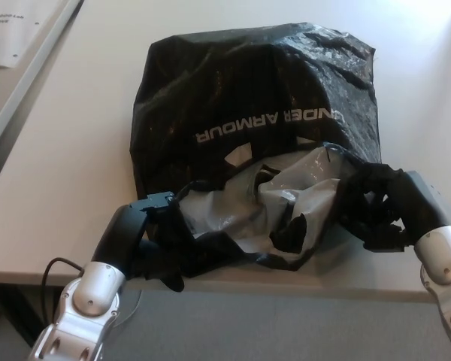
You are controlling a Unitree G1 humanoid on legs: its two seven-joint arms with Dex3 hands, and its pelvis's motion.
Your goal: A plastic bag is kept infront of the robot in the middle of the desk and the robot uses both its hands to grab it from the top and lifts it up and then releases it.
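My left hand (146,241) grips the near left rim of the plastic bag (255,105); my right hand (387,207) grips the near right rim. Between my hands the bag mouth gapes, showing its silver lining (286,192); I cannot tell what is inside. Beyond my hands, the bag body lies on the desk (68,150)
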